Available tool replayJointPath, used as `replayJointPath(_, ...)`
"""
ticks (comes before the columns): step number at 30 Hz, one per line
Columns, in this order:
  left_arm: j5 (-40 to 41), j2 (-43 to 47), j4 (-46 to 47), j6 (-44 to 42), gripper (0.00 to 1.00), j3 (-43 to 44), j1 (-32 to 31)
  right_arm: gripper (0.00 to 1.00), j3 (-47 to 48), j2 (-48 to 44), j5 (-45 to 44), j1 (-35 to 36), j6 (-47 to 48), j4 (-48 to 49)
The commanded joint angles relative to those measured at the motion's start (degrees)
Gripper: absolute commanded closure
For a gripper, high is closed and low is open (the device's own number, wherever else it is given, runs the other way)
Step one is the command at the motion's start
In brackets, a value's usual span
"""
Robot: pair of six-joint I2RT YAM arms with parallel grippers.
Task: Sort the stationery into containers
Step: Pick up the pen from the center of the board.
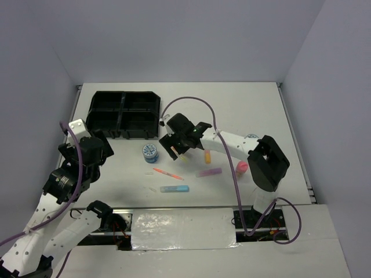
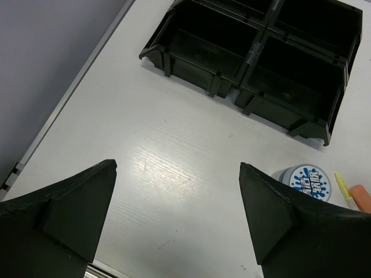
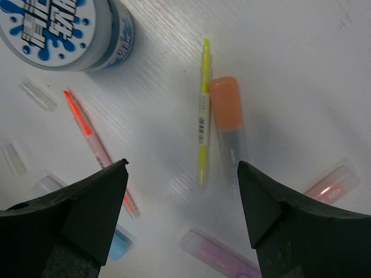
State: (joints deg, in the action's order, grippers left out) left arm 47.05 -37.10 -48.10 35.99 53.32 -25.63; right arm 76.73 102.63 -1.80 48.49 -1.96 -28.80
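We see the right gripper [image 3: 182, 164], jaws apart, above the yellow pen [image 3: 203, 110] and orange highlighter [image 3: 227, 110] mid-frame. The left gripper [image 2: 177, 166] gapes wide over the table [image 2: 145, 191]; the black tray [image 2: 253, 55] sits upper right.

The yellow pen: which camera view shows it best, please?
The right wrist view. There the yellow pen lies in full length beside the orange highlighter. The top view gives only a small yellow streak by the right gripper; the left wrist view catches just one end at its edge.
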Motion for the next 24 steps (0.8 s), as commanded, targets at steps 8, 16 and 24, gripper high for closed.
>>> replayJointPath(8,-1.2,-0.3,2.7,-1.9,0.01,-0.2,0.3,0.28,-0.7,3.9,3.1,1.7,-2.6,7.8)
replayJointPath(16,-1.1,0.1,2.7,-1.9,0.01,-0.3,0.3,0.32,0.5,6.8,3.0,1.8,-2.4,7.7)
replayJointPath(24,-1.2,0.4,2.7,-1.9,0.01,-0.2,0.3,0.32,2.8,11.2,0.4,1.5,-1.5,5.6)
